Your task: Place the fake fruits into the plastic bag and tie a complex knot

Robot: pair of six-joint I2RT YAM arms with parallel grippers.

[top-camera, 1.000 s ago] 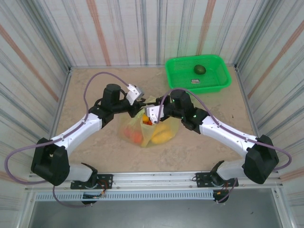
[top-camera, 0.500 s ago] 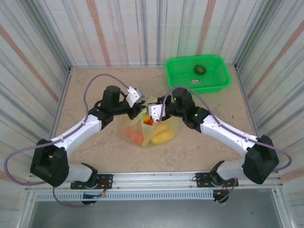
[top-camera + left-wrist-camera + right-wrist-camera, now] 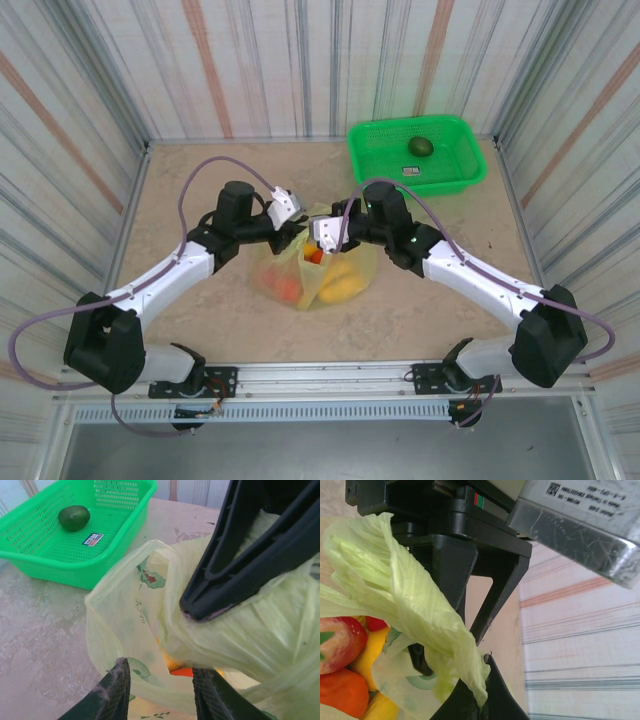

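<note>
The plastic bag (image 3: 315, 272) lies mid-table, pale yellow-green, holding fake fruits: red, orange and yellow ones (image 3: 340, 283). A red one (image 3: 335, 642), an orange one (image 3: 340, 690) and a yellow one (image 3: 370, 655) show through its mouth. My right gripper (image 3: 482, 692) is shut on a twisted bag handle (image 3: 410, 600). My left gripper (image 3: 160, 690) faces it, jaws apart, with loose bag film (image 3: 125, 625) between its fingers (image 3: 117, 690). The right fingers (image 3: 235, 565) press into the film just above. Both grippers (image 3: 303, 238) meet over the bag's top. Any knot is hidden.
A bright green mesh basket (image 3: 455, 170) stands at the back right, with a dark green fruit (image 3: 420, 147) and a label inside; it also shows in the left wrist view (image 3: 30, 540). Striped walls close in the table on three sides. Bare tabletop (image 3: 200, 310) lies around the bag.
The left wrist has edged slightly toward the front of the table over the bag's top. The right gripper stays shut on the handle, and the bag has not moved.
</note>
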